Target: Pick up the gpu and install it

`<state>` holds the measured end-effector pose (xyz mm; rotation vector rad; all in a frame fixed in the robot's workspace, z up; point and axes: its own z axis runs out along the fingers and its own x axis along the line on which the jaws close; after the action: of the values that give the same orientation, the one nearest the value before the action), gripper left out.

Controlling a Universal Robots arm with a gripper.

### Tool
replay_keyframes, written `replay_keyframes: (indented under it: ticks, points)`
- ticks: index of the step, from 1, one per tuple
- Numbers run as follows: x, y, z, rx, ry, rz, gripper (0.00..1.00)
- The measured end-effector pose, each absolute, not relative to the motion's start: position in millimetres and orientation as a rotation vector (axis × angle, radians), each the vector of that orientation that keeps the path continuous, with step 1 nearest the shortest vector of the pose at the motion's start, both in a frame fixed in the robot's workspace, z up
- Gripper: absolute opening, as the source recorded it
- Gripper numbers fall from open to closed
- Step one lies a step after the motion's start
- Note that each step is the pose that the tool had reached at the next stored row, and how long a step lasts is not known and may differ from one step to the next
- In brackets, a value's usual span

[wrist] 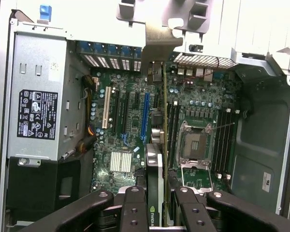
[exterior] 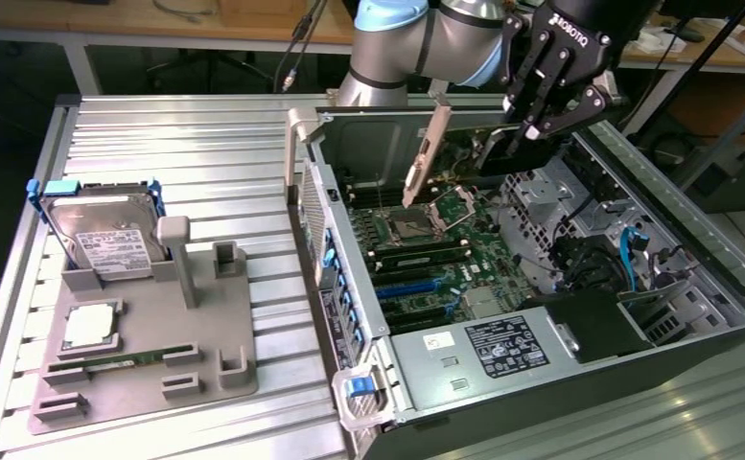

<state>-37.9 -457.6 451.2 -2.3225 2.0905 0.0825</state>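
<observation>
Your gripper (exterior: 541, 123) has its fingers (wrist: 135, 208) clamped on the gpu (exterior: 426, 151), holding it edge-down above the motherboard (exterior: 430, 259) inside the open computer case (exterior: 679, 240).

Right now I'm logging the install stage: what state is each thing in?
gpu: held edge-on above the motherboard, not seated.
gripper: shut on the gpu.
computer case: side open, motherboard exposed.
CPU socket: empty, frame visible.
hard drive: standing in the grey holder, untouched.
</observation>
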Motion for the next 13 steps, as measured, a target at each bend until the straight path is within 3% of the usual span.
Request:
replay_keyframes:
  ticks: [13]
  points:
    - [-38.0,-457.7,445.9,-2.319,2.087,0.074,0.27]
